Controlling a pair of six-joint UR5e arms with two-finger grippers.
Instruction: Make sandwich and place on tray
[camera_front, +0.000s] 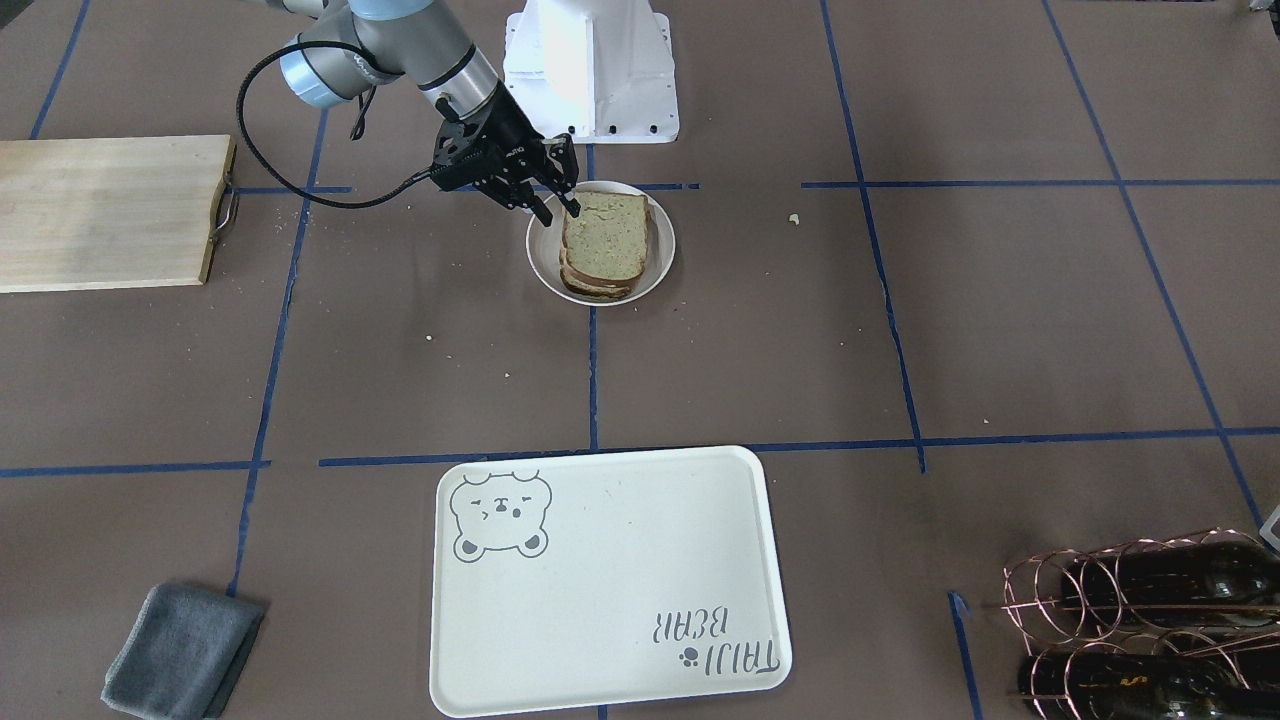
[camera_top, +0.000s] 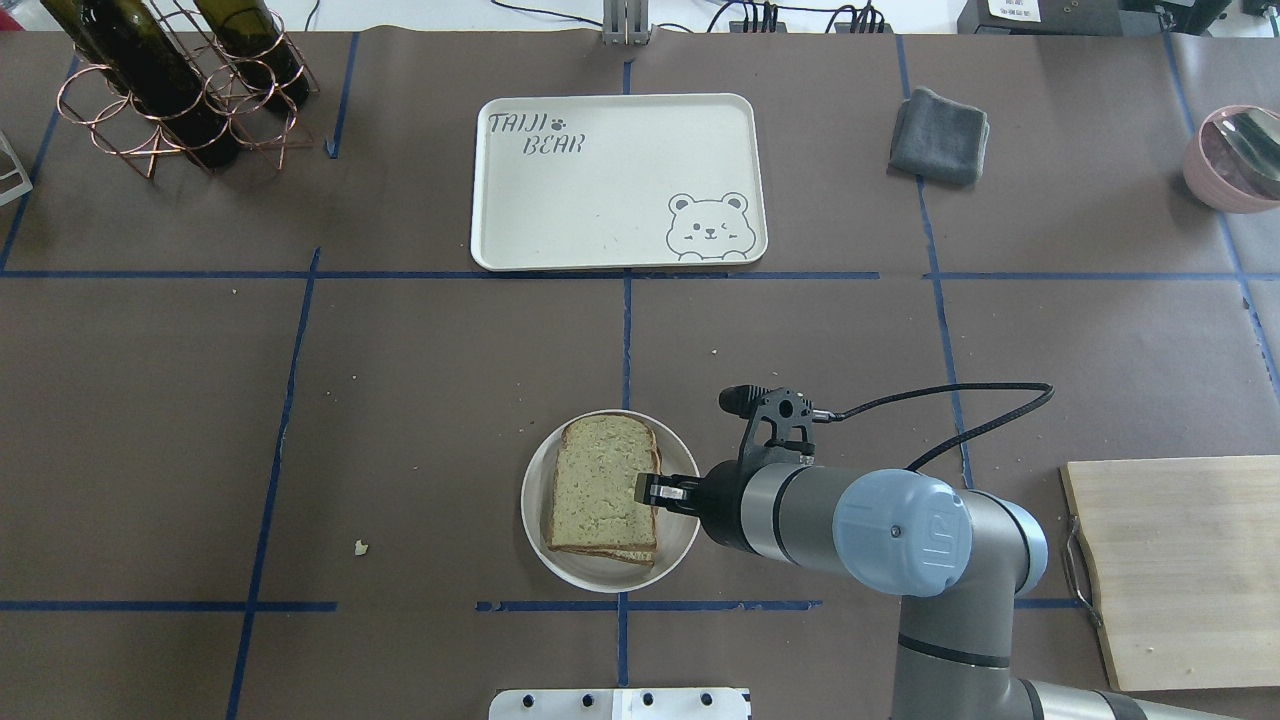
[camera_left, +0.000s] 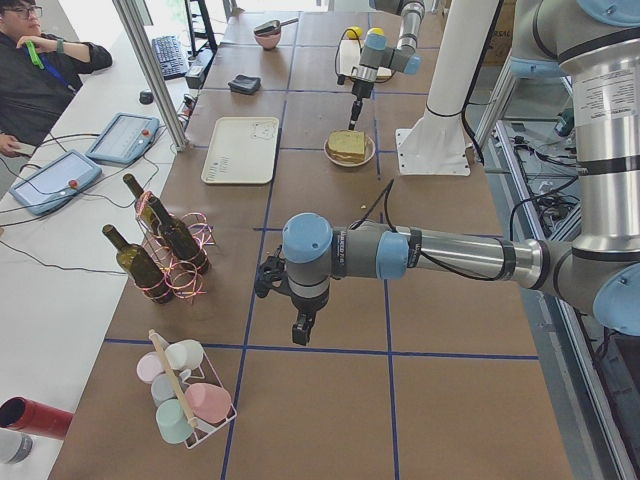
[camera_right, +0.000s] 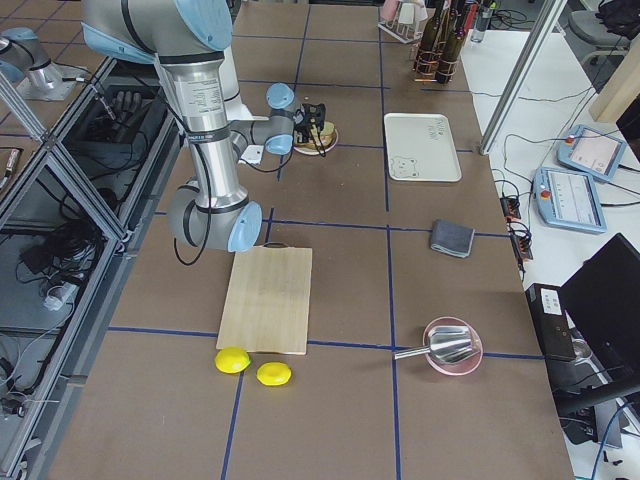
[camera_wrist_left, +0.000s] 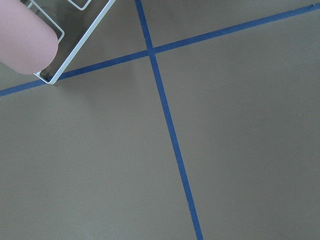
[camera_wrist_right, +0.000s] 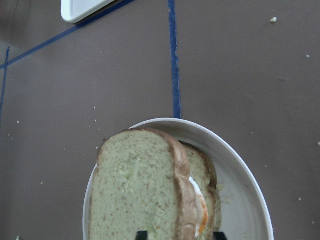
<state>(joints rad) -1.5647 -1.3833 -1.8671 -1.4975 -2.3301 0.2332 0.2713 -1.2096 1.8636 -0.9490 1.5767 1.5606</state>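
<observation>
While the sandwich (camera_front: 605, 245) sits on its plate (camera_front: 545, 272), well apart from the tray (camera_front: 610, 580) across the desk (camera_front: 900, 350), you see the right tool (camera_front: 561, 214) spread at its crust edge; how the left tool (camera_left: 300, 335) stands you cannot tell.

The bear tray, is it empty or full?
Empty: the tray shows only its drawing and lettering; the sandwich sits on a plate elsewhere.

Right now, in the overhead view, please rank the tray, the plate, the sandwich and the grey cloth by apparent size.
1. tray
2. plate
3. sandwich
4. grey cloth
The cloth lies farther from the camera, so the last two are unsure.
</observation>
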